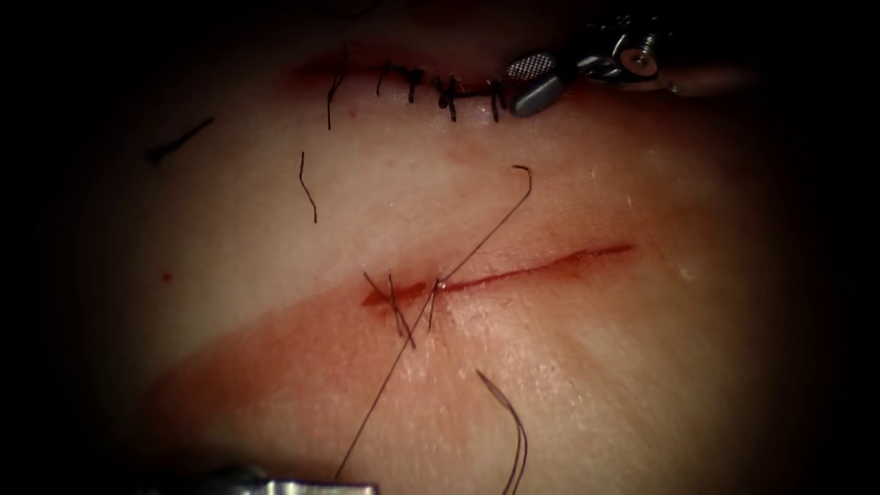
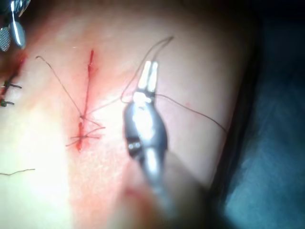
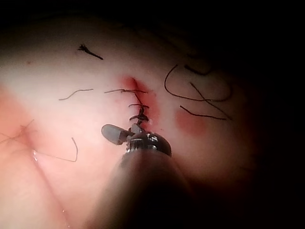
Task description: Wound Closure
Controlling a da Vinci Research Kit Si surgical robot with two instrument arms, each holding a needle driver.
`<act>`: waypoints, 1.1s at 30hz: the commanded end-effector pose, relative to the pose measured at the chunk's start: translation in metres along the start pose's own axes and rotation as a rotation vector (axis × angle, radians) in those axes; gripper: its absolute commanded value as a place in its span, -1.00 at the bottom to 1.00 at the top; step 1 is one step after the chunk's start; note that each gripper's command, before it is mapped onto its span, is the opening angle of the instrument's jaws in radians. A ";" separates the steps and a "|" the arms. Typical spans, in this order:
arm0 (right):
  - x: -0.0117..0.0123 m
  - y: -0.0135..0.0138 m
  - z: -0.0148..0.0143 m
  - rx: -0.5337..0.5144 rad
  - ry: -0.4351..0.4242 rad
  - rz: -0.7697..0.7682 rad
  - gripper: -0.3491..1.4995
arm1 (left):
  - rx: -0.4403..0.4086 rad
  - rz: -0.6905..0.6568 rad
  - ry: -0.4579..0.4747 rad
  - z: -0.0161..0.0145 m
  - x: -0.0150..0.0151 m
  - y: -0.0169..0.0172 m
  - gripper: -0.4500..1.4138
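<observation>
**Thread held, needle out of sight**

Our left tool (image 2: 150,76) has its jaws pressed together, pinching the thread (image 1: 390,376). Our right tool (image 1: 534,81) is spread and holds nothing, beside the stitched cut (image 1: 440,92). The thread runs up to the open cut (image 1: 522,269) in the tissue (image 1: 642,367). We think it is thin, soft and slippery, so grip it firmly. We cannot see the needle.
</observation>
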 end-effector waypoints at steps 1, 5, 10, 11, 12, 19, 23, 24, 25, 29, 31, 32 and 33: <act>0.0005 -0.0010 -0.0002 -0.005 0.014 -0.006 0.74 | 0.001 0.008 0.002 0.0009 0.0001 -0.0002 -1.00; 0.0019 -0.0034 -0.0010 -0.021 0.046 -0.009 0.71 | 0.010 0.025 0.006 0.0023 0.0023 -0.0014 -1.00; 0.0039 -0.0084 0.0000 0.020 0.075 -0.006 0.69 | 0.010 0.029 0.014 0.0040 0.0031 -0.0023 -1.00; 0.0042 -0.0093 0.0000 0.021 0.085 -0.003 0.67 | 0.011 0.029 0.015 0.0042 0.0031 -0.0023 -1.00; 0.0046 -0.0103 -0.0001 0.022 0.098 -0.004 0.67 | 0.009 0.030 0.016 0.0044 0.0030 -0.0024 -1.00; 0.0049 -0.0165 -0.0021 0.027 0.145 -0.016 0.62 | 0.002 0.031 0.020 0.0040 0.0022 -0.0031 -1.00; 0.0026 -0.0202 -0.0009 0.054 0.166 -0.047 0.58 | -0.005 0.039 0.021 0.0037 0.0010 -0.0032 -1.00; 0.0021 -0.0208 -0.0004 0.059 0.167 -0.059 0.56 | -0.004 0.041 0.019 0.0037 0.0007 -0.0032 -1.00; 0.0017 -0.0213 0.0001 0.058 0.168 -0.064 0.56 | -0.006 0.042 0.016 0.0037 0.0004 -0.0032 -1.00; 0.0007 -0.0216 0.0022 0.051 0.183 -0.061 0.54 | -0.008 0.049 0.010 0.0039 -0.0008 -0.0034 -1.00; 0.0006 -0.0213 0.0029 0.043 0.196 -0.051 0.54 | -0.010 0.047 0.004 0.0041 -0.0015 -0.0035 -1.00; 0.0006 -0.0210 0.0034 0.043 0.200 -0.049 0.54 | -0.010 0.043 0.004 0.0042 -0.0017 -0.0035 -1.00; 0.0006 -0.0208 0.0038 0.045 0.202 -0.049 0.53 | -0.012 0.044 0.001 0.0043 -0.0020 -0.0036 -1.00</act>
